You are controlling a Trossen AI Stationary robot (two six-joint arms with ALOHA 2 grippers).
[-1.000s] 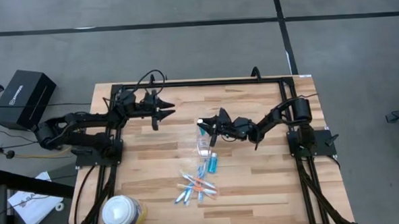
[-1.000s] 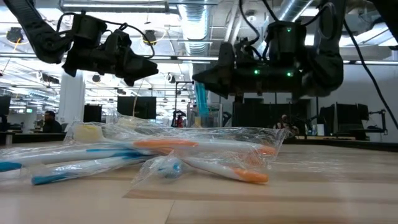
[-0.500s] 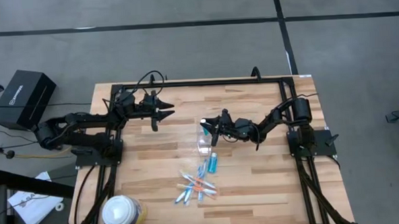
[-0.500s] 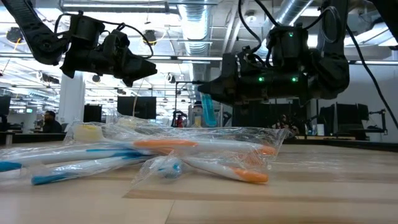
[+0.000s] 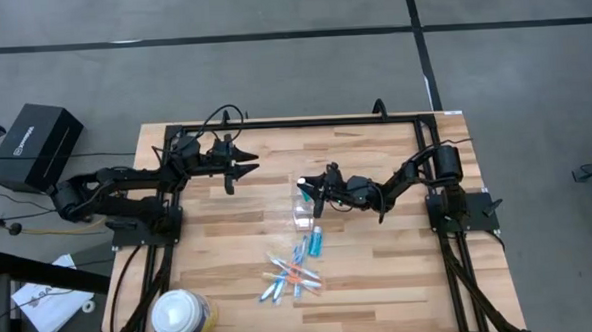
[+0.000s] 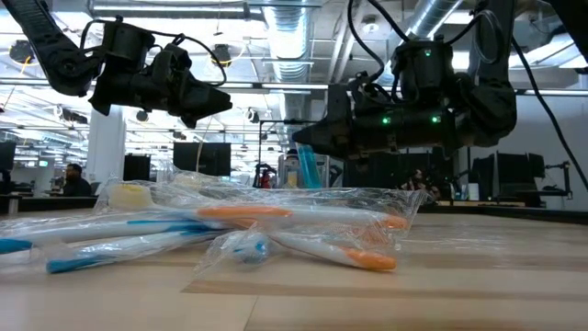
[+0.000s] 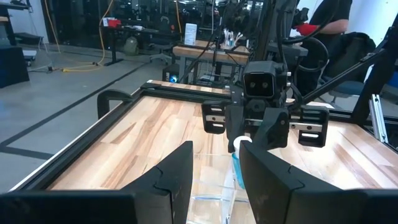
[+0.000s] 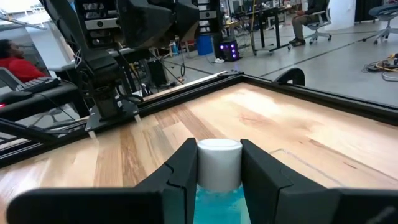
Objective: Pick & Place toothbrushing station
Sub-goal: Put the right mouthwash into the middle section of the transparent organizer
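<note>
Nearest you in the low view lie the toothbrushes (image 6: 230, 230), blue, white and orange, in crinkled clear wrappers on the wooden table (image 5: 381, 272). From above, they sit in a loose pile toward the near edge, with one blue tube (image 5: 317, 242) lying just beyond them. The cup (image 5: 302, 217) stands next to that tube, near mid-table. Your right gripper (image 5: 308, 190) hangs over the cup, fingers clenched on a second tube (image 8: 217, 171) with a white cap. Your left gripper (image 5: 248, 169) waits farther back, fingers apart and carrying nothing. A white-topped container (image 5: 179, 314) stands at the near left corner. The black box (image 5: 37, 147) on the floor carries white lettering, probably a brand, too small to read. Behind lie desks, monitors and seated people.
</note>
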